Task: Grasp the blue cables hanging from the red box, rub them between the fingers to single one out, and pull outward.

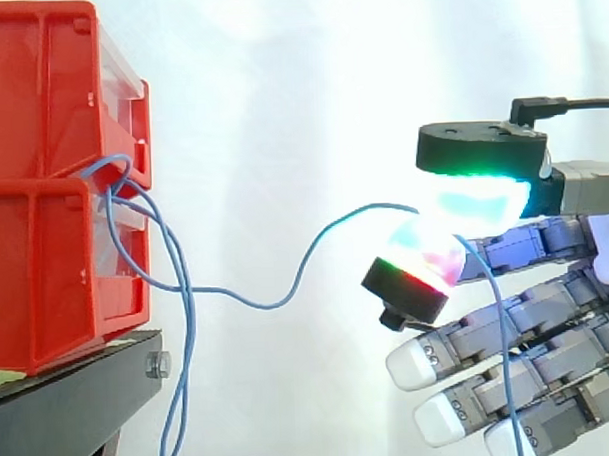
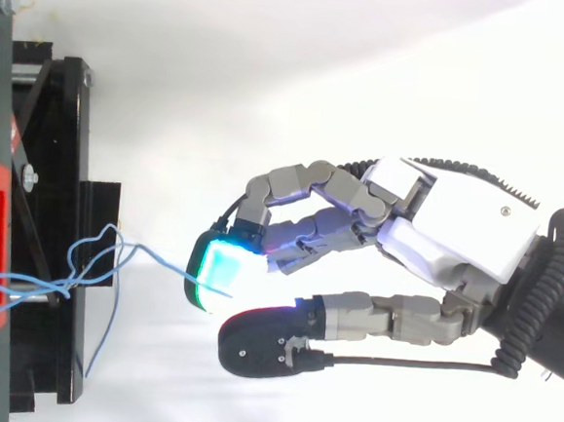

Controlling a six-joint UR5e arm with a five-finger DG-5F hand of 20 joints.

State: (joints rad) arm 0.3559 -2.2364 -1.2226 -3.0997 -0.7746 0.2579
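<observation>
Red box (image 1: 43, 197): stacked bins at the left edge of the black stand (image 1: 80, 386), fronts facing the robot hand.
Blue cables (image 1: 188, 322): come out of the box front and hang in loose loops past the stand's edge.
Singled cable (image 2: 171, 261): one strand leaves the bundle, sags, then rises to the robot hand.
Robot hand (image 2: 456, 235): well clear of the stand, thumb and one glowing fingertip (image 1: 474, 197) pressed together on that strand; other fingers loosely extended below.
Key relation: the box lies straight ahead of the fingertips, and the strand's long axis runs box-to-hand.
Judgement: slack remains, so pulling directly away from the box should tighten it.
</observation>
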